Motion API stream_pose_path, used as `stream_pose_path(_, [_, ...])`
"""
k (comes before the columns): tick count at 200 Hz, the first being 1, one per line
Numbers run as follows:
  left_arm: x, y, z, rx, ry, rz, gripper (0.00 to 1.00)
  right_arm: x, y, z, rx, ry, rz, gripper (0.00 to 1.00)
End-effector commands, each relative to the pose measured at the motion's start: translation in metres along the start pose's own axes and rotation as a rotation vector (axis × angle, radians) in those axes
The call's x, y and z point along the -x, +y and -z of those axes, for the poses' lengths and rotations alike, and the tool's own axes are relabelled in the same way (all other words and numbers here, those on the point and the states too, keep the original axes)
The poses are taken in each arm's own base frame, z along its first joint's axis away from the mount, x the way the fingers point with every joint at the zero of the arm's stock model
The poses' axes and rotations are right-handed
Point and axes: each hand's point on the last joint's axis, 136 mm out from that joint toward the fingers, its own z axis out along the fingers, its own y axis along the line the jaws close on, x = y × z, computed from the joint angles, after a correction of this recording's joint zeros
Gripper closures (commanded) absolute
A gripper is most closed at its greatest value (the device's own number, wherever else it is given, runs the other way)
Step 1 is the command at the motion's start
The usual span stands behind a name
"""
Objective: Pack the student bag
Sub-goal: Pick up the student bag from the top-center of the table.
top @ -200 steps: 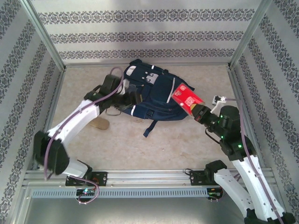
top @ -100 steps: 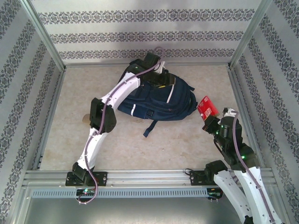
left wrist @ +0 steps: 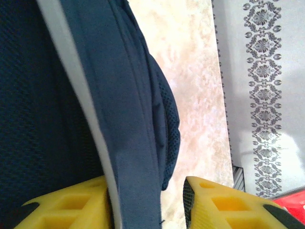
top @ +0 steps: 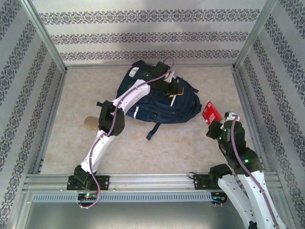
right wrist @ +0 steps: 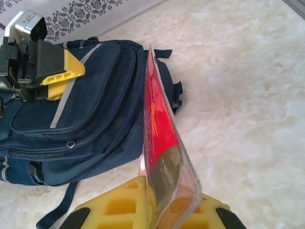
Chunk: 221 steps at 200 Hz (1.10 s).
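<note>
The student bag [top: 186, 106] lies flat at the back middle of the table, navy with thin white stripes [left wrist: 47, 95] [right wrist: 90, 109]. My left gripper [top: 172, 89] reaches over its upper part. Its yellow jaws [left wrist: 145, 191] stand apart around a raised fold of bag fabric. The left finger touches the fold and a gap shows beside the right finger [left wrist: 214, 200]. To the right of the bag my right gripper [top: 215, 125] [right wrist: 164, 205] is shut on a flat red pack in a clear cover [top: 210, 112] [right wrist: 159, 124], held on edge and clear of the bag.
A tan object [top: 92, 122] lies on the table left of the bag, beside my left arm's elbow. A dark strap [top: 152, 130] trails from the bag toward me. Patterned walls and metal posts [top: 248, 43] enclose the table.
My left arm swung from the bag's left side over its top and its jaws narrowed around the fold. My right gripper drew the red pack back to the right, off the bag.
</note>
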Motion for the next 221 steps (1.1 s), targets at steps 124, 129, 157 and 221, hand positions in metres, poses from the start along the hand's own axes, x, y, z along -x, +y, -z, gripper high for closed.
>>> stream_pose_path(124, [-0.002,0.029,-0.026,0.111,0.009,0.063,1.0,0.003,-0.001,-0.002,-0.002,-0.017,0.005,0.98])
stream_pose_path(129, [0.0,0.025,-0.023,0.104,0.006,0.06,1.0,0.004,-0.002,0.0,-0.005,-0.022,0.003,0.98])
stream_pose_path(157, [0.015,-0.009,0.01,0.05,-0.044,0.024,1.0,0.012,-0.001,0.008,-0.008,-0.046,-0.015,0.99])
stream_pose_path(221, [0.034,-0.093,0.105,-0.103,-0.152,-0.063,1.0,0.027,0.005,0.02,0.006,-0.077,-0.052,0.98])
